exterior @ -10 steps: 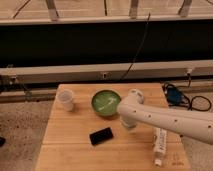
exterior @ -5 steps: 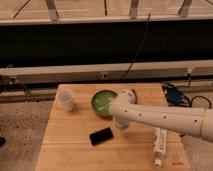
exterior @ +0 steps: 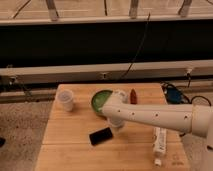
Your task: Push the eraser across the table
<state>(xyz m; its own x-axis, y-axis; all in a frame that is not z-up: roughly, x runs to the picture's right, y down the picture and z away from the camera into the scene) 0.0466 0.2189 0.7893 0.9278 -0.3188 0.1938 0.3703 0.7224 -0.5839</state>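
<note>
The white arm reaches in from the right over the light wooden table. Its gripper hangs down at the arm's left end, just in front of the green bowl and just behind and to the right of the black flat slab. The eraser does not show; the arm and gripper may be hiding it.
A white cup stands at the table's back left. A long white tube lies near the front right. A small red-brown object sits behind the arm. Blue gear and cables lie off the table's right side.
The arm has swung left across the table, from right of the bowl to in front of it, and the gripper now sits close to the black slab.
</note>
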